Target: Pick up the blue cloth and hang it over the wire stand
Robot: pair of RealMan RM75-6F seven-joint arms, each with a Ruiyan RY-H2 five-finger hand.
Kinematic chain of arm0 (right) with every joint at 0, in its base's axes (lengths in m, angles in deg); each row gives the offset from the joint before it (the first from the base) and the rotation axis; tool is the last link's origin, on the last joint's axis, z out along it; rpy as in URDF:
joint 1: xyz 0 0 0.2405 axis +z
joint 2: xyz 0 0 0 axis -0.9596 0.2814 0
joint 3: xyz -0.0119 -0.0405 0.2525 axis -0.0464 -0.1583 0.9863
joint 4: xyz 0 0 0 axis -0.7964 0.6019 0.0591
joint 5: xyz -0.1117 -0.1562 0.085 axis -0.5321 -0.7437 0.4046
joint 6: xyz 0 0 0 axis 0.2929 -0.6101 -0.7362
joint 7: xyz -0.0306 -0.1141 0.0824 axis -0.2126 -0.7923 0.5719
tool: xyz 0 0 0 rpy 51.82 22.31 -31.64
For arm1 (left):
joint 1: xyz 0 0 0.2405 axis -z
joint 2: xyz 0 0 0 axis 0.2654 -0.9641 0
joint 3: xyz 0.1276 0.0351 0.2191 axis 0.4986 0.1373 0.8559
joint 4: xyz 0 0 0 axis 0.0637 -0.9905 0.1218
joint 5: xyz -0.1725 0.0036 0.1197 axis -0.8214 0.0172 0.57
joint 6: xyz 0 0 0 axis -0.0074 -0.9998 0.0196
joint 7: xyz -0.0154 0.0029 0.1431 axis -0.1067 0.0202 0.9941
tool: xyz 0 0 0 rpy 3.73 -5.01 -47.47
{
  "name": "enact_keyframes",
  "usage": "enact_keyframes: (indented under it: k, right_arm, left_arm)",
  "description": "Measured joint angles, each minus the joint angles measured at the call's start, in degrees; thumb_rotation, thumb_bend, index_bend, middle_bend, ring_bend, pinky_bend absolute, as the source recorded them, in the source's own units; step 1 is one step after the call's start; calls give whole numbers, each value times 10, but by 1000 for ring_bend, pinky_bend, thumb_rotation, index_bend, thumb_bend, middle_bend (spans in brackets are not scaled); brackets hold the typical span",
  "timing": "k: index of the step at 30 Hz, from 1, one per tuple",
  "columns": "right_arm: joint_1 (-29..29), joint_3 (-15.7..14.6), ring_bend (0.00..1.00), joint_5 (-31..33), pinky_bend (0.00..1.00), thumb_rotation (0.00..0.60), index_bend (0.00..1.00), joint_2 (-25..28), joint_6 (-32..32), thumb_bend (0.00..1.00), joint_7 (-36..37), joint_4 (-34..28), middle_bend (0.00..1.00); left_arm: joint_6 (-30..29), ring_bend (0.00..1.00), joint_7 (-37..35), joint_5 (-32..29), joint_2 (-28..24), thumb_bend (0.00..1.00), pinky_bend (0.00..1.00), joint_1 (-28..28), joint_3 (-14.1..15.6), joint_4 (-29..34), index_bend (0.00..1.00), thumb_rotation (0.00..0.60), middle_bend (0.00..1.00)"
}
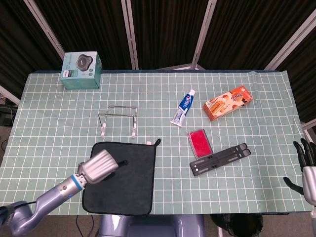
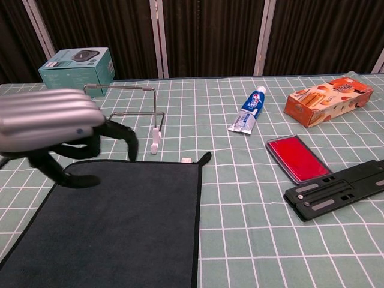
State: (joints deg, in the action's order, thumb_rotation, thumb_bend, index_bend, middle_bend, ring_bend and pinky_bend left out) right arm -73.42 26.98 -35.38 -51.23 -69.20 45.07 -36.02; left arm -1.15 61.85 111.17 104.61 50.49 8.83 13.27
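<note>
The desk [image 1: 49,118] wears a green grid mat. On it: a teal box [image 1: 81,70] at the far left corner, wire stand [image 1: 118,119], dark cloth [image 1: 128,177] at the near edge, toothpaste tube [image 1: 183,107], orange carton [image 1: 228,102], red pad [image 1: 199,142], black folding stand [image 1: 218,159].
</note>
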Motion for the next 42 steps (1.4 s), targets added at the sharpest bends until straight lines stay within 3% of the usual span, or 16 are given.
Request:
enact_keyframes:
  k: [6,15,30,42]
  right_arm:
    - [1,5,0,11,0,600,0,-2,0,0,-9,-1,0]
    - [-2,10,0,33,0,600,0,-1,4,0,-2,2,0]
    - [-9,14,0,47,0,600,0,6,0,0,22,11,0]
    - [-9,15,0,52,0,600,0,9,2,0,33,16,0]
  left_arm:
    - [78,1000,-11,15,51,397,1000,81,-3,-41,375,600,1000]
    - [117,1000,-19,38,100,398,1000,142,12,-103,404,600,1000]
    - [49,1000,-117,92,218,397,1000,190,77,-260,402,600,1000]
    - [41,1000,-115,74,237,395,1000,215,81,-282,402,600,1000]
